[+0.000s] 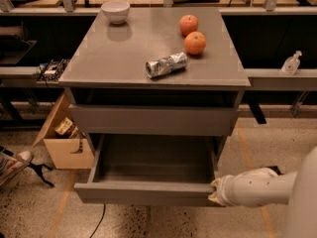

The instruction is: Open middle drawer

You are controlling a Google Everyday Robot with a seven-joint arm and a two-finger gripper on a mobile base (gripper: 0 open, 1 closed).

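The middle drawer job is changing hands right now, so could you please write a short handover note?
Gripper: low down, at the right end of the front of the middle drawer.
Drawer: pulled well out from under the closed upper front, its inside in view.
Done: the drawer is open.
Left: probably only to back the gripper away. Pull a little further first if full travel is wanted.

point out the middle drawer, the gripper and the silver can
middle drawer [143, 193], camera view, on its pulled-out front panel
gripper [214, 188], camera view, its tip at the drawer front's right end
silver can [166, 65], camera view, middle of its body
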